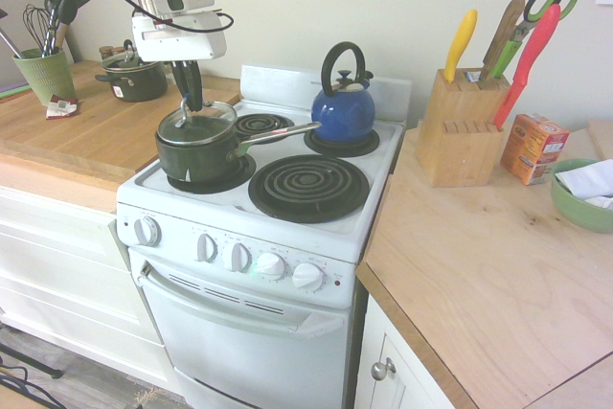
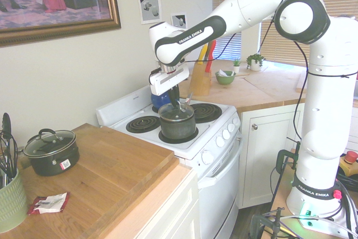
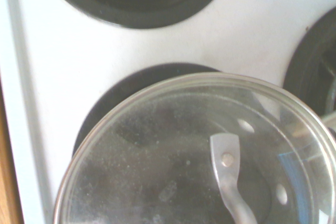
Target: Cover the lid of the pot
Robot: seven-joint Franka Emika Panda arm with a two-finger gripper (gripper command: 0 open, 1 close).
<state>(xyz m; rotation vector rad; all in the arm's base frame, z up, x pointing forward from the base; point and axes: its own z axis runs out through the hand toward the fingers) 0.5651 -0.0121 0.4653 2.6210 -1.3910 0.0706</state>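
On the front left burner of the white four-coil electric stove, left of centre in the first exterior view, stands the dark green saucepan with a long straight silver handle. Its handle reaches right toward the glossy blue kettle with a black loop handle on a rear burner. The round clear glass lid with a thin metal rim sits at the saucepan's mouth, slightly tilted; whether it is fully seated I cannot tell. The black two-finger gripper hangs straight down from the white arm, its fingers pinched together on the lid's metal handle. From the wrist view the glass looks dusty, with a bent metal strap riveted near its middle. "FRANKA EMIKA" is printed on the arm's black band in the second exterior view. At upper left on the wooden counter rests a small dark two-handled pot bearing a label too small to read.
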